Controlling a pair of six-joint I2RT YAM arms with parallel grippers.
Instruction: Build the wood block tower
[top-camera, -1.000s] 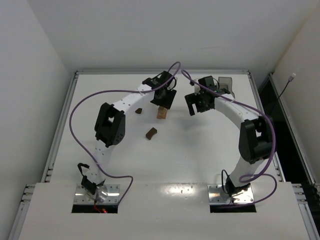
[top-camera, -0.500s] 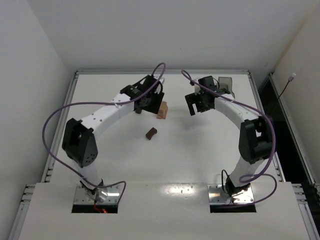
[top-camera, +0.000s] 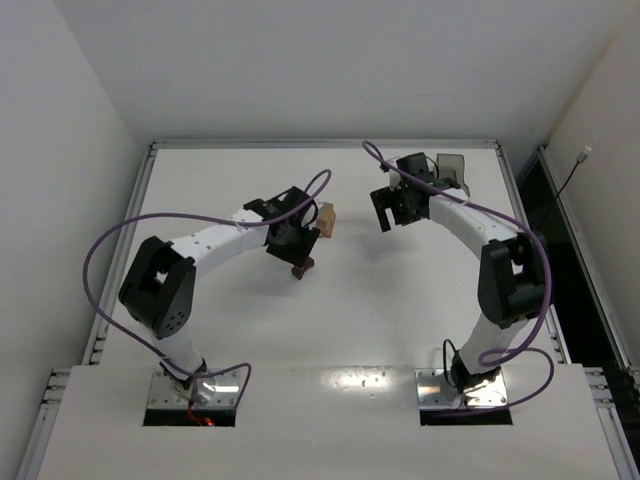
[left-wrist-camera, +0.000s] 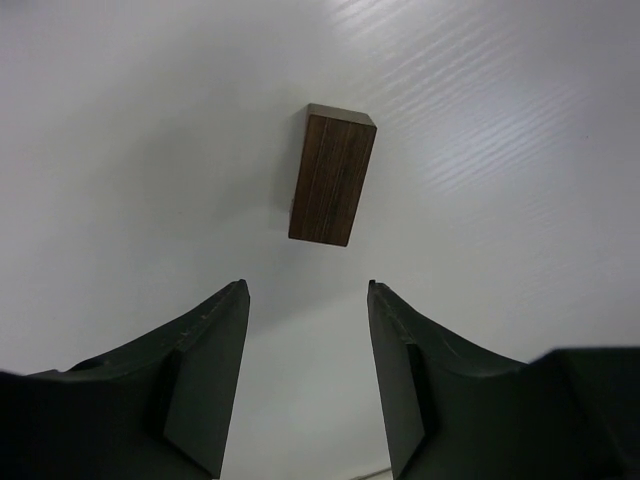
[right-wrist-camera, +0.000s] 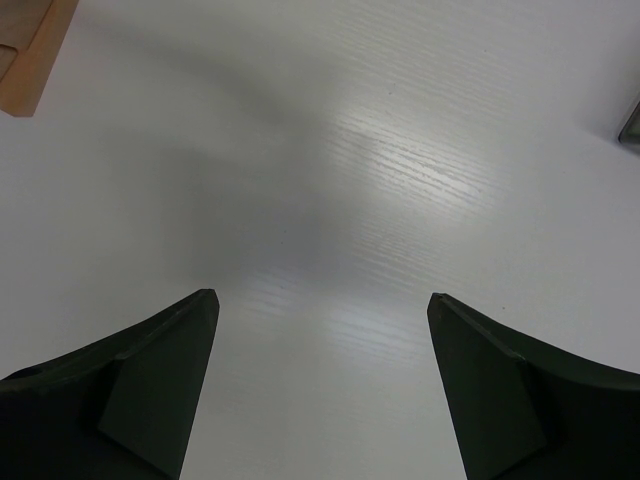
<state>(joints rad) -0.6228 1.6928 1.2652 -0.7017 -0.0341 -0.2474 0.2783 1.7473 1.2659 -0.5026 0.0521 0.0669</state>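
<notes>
A dark brown wood block (left-wrist-camera: 333, 177) lies flat on the white table, just ahead of my left gripper (left-wrist-camera: 305, 287), whose jaws are open and empty. In the top view the left gripper (top-camera: 297, 254) hovers over that dark block (top-camera: 304, 267). The tower (top-camera: 325, 218), a small light tan stack, stands just right of and beyond it. My right gripper (top-camera: 386, 214) is open and empty to the right of the stack. In the right wrist view the gripper (right-wrist-camera: 321, 296) faces bare table, with a tan piece (right-wrist-camera: 28, 50) at the top left corner.
A translucent grey tray (top-camera: 452, 170) stands at the back right, behind the right arm; its corner shows in the right wrist view (right-wrist-camera: 632, 125). Purple cables loop over both arms. The table has raised rails (top-camera: 148, 190) along its sides.
My left arm has swung from beside the tan stack back toward the near side and now hangs over the dark brown block. A second dark block is now hidden. The right arm has not moved.
</notes>
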